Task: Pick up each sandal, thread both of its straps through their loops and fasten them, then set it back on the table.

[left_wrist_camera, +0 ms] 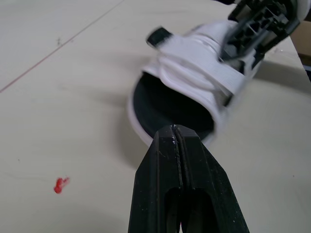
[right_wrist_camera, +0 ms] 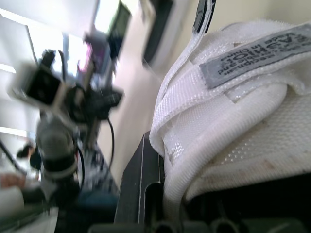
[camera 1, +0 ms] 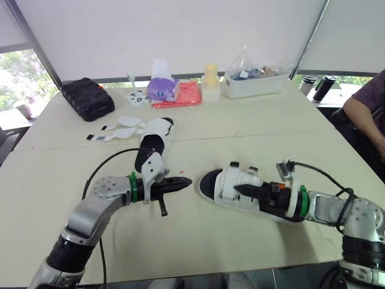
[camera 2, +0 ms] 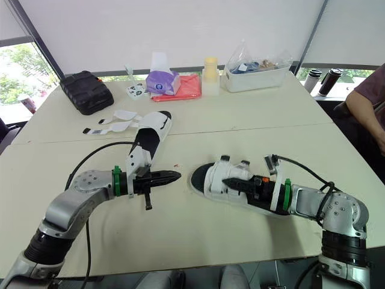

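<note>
The near sandal [camera 1: 224, 180] is being moved, both straps folded over and seemingly fastened. The right gripper [camera 1: 236, 191] grips those straps. The far sandal [camera 1: 155, 137] looks undone, its straps [camera 1: 117, 132] splayed open beside it, so I'd say half the job is left. The left gripper [camera 1: 183, 182] hovers pinched together and empty, just short of the near sandal's toe. At the back, a white tub [camera 1: 255, 83] holds a bag and small bits, and a tissue pack [camera 1: 162, 88] has one sheet poking up.

Print on the grey label [right_wrist_camera: 255, 52] of the sandal [right_wrist_camera: 233, 121] is unreadable.
</note>
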Motion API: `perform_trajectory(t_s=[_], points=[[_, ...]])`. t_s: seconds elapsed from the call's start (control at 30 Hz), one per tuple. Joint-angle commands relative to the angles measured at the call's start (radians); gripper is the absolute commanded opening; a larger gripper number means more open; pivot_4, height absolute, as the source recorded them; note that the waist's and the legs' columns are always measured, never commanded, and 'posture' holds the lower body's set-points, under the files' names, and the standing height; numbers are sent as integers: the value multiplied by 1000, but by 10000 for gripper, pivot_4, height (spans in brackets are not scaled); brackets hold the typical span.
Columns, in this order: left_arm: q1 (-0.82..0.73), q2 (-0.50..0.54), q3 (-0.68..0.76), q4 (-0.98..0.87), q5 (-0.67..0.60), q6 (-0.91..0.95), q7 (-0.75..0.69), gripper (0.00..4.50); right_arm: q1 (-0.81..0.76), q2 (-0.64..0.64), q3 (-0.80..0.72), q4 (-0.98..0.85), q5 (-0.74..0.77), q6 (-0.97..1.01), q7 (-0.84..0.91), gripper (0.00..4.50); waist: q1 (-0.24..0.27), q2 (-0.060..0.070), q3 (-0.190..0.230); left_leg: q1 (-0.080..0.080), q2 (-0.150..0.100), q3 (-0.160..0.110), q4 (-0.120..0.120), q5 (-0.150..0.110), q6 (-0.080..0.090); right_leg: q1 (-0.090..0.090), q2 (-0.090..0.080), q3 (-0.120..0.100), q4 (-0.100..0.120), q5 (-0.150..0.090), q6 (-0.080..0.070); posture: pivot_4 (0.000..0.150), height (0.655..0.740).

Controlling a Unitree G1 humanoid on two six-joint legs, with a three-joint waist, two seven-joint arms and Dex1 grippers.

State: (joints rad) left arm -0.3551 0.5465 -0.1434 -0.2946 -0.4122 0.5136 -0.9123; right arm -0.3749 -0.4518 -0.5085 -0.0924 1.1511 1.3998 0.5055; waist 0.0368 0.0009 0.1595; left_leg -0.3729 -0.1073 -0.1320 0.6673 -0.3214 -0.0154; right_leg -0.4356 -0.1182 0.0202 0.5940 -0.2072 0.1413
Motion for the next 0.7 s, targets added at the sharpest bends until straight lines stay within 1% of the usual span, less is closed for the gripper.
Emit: perform_trajectory(t_s=[0.03, 0.17, 0.27, 0.33, 0.4, 0.43, 0.5, 0.53, 0.63, 0.7], points=[[-22, -6, 17, -5, -10, -13, 1, 0, -75, 56, -120, -28, 6, -171, -165, 259, -1, 0, 0, 0, 0, 0, 0, 0, 0, 0, 0, 0, 0, 0, 0, 1500, 7400], [-43, -25, 17, 15, -17, -11, 6, 0, -200, 146, -160, 38, -204, -503, -424, 259, -7, 0, 0, -1, 0, 1, 0, 1, -1, -3, 0, 1, 2, 0, 0, 1500, 7400], [-52, -39, 17, 35, -17, -14, 8, 0, -280, 174, -161, 152, -303, -683, -508, 259, -8, 0, 0, -2, 0, 2, 0, 1, -1, -4, 0, 2, 2, 0, 0, 1500, 7400], [-62, -51, 16, 57, -12, -21, 13, 0, -360, 171, -161, 319, -365, -805, -536, 259, -25, 0, 0, -2, 0, 2, 0, 1, -1, -5, 0, 2, 3, 0, 0, 1500, 7400], [-66, -59, 16, 74, -5, -30, 19, 0, -427, 163, -145, 470, -401, -902, -484, 259, -36, 1, 0, -2, 0, 3, 0, 1, -1, -4, 0, 3, 3, 0, 0, 1500, 7400], [-64, -58, 17, 75, 0, -32, 22, 0, -473, 157, -144, 581, -424, -965, -473, 259, -45, 1, 0, -2, 0, 4, 0, 1, -1, -5, 0, 3, 3, 0, 0, 1500, 7400], [-59, -55, 17, 71, 5, -35, 28, 0, -537, 146, -157, 746, -445, -1048, -468, 259, -60, 1, 1, -1, 0, 4, -1, 1, -1, -5, 1, 3, 3, 0, -1, 1500, 7400], [-54, -52, 15, 64, 8, -37, 30, 0, -564, 138, -163, 819, -450, -1078, -458, 259, -64, 2, 1, -1, 1, 5, -1, 1, -1, -6, 1, 4, 4, 0, -1, 1500, 7400], [-44, -50, 17, 49, 9, -34, 40, 0, -616, 119, -185, 959, -442, -1132, -445, 259, -78, 2, 1, -2, 1, 5, -2, 1, -1, -6, 1, 4, 4, -1, -3, 1500, 7400], [-38, -51, 18, 42, 11, -32, 49, 0, -639, 110, -193, 1021, -442, -1164, -444, 9173, -81, 2, 1, -2, 1, 5, -1, 1, -1, -6, 1, 5, 4, -1, -3, 1500, 7400]])
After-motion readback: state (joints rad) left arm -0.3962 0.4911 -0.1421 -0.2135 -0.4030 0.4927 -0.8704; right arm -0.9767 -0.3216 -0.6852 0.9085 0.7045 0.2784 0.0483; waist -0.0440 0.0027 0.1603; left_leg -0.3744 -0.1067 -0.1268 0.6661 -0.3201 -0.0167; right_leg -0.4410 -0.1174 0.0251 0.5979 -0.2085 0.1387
